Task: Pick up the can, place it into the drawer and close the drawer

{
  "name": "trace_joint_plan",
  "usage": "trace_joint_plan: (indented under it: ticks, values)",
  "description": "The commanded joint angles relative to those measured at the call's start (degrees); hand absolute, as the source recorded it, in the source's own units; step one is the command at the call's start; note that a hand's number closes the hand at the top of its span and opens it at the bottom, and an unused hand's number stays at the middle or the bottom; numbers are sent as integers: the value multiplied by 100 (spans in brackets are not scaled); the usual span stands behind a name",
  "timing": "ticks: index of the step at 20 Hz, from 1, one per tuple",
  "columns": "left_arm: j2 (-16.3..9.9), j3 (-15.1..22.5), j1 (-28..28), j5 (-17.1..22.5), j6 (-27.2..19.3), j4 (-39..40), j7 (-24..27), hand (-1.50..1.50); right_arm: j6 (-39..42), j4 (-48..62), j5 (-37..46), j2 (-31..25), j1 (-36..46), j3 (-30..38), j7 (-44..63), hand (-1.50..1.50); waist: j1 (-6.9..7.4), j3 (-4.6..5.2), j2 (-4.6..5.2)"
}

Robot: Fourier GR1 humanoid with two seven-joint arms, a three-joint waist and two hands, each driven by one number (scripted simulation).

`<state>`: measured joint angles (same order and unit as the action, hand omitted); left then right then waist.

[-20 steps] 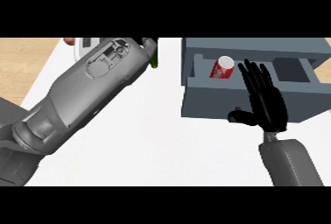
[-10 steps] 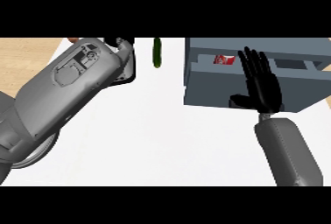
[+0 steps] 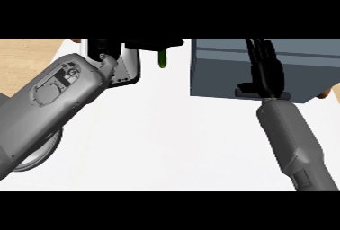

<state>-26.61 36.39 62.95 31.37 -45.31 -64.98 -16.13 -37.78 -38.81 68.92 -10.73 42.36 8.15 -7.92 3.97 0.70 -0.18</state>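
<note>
The grey drawer unit fills the upper right of the head view, and its front face looks flush, with no opening showing. The can is out of sight. My right hand lies flat against the drawer's front, fingers straight and pointing away from me, thumb beside the small handle. My left forearm crosses the left side. Its black hand is cut off by the top edge near the counter's far left.
A thin green object lies on the white counter between my left hand and the drawer unit. Wooden floor shows beyond the counter's left edge. White counter stretches between my two forearms.
The drawer has gone from open, with the red can showing inside, to shut. My right hand moved forward with its front. My left arm drew slightly back and left.
</note>
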Motion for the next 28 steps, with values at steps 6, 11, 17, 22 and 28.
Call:
trace_joint_plan:
  ticks: [6, 11, 17, 22, 28]
  values:
    - [-114, -9, -756, -252, -91, -525, 164, -150, -456, 1582, 175, 144, 1450, 305, 382, -150, 95, -80, 159]
    - [-278, -38, -1107, -328, -34, -951, 120, -150, -498, 2005, 96, -33, 1856, 479, 303, -150, 81, -80, 141]
    - [-387, -81, -1380, -355, 50, -1331, 158, -150, -486, 2328, 79, -66, 2246, 595, 419, -150, 217, -82, 174]
    - [-338, -203, -1548, -368, 157, -1238, 324, -150, -108, 2471, -149, -258, 2478, 761, -129, -150, 175, -83, 219]
    - [-510, -251, -1798, -396, 154, -1571, 308, -150, -29, 2235, -1095, 115, 2417, 1504, -875, -150, 167, -96, 151]
